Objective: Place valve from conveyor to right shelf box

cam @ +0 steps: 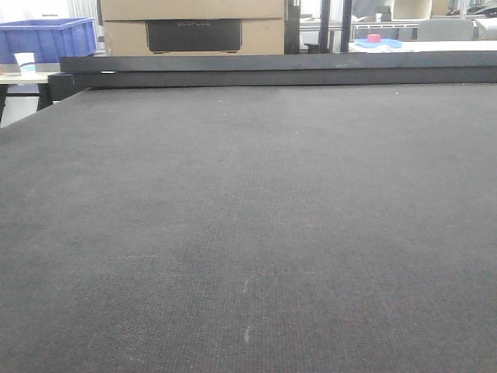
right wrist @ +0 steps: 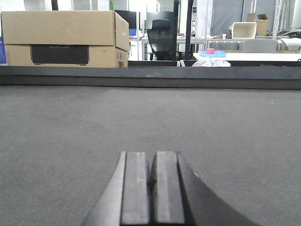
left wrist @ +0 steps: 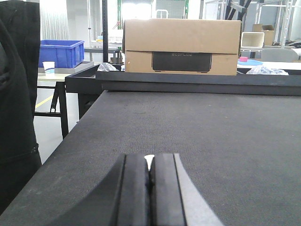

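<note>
The conveyor (cam: 248, 233) is a wide dark grey woven belt that fills the front view, with a black rail (cam: 279, 68) along its far edge. A small white valve shows in the left wrist view. The right shelf box is out of view. My left gripper (left wrist: 149, 160) hangs low over the conveyor (left wrist: 197, 127) near its left edge, its jaws closed with the valve between their tips. My right gripper (right wrist: 151, 157) is also low over the conveyor (right wrist: 150, 113), jaws shut on nothing. Neither gripper appears in the front view.
A cardboard box (cam: 192, 27) stands behind the far rail. A blue crate (cam: 46, 39) and a paper cup (cam: 25, 62) sit on a table at the far left. The belt's left edge (left wrist: 70, 141) drops to the floor. A dark shape (left wrist: 16, 103) fills the left wrist view's left side.
</note>
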Controlling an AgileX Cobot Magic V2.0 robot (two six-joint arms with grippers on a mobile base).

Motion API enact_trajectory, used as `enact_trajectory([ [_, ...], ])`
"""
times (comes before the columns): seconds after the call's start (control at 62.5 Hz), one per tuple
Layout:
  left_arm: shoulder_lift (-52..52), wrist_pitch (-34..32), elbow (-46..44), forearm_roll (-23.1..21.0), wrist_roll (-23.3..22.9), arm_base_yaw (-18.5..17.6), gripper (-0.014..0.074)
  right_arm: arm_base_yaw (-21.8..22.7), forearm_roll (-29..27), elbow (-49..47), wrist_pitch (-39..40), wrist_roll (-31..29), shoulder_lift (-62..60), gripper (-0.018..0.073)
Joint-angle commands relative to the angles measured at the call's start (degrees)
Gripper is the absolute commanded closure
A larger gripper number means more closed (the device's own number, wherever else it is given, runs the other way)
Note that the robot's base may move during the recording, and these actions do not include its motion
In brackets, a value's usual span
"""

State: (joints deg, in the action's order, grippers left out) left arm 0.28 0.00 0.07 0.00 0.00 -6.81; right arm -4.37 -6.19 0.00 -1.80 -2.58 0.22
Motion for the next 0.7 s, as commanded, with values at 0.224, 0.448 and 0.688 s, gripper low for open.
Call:
enact_trajectory([
  [0.224, -0.3, -1.1, -0.1, 0.0, -0.4, -0.4, 0.0707, 0.1, 0.4, 0.0, 1.4, 0.0, -0.2, 0.0727],
  [0.448, -0.3, -1.1, -0.1, 0.0, -0.4, -0.4, 0.0707, 0.1, 0.4, 0.0, 1.4, 0.0, -0.2, 0.0727],
  [0.688, -0.3, -1.2, -0.1, 0.0, -0.4, -0.4, 0.0707, 0.1, 0.4, 0.0, 1.4, 0.0, -0.2, 0.0727],
])
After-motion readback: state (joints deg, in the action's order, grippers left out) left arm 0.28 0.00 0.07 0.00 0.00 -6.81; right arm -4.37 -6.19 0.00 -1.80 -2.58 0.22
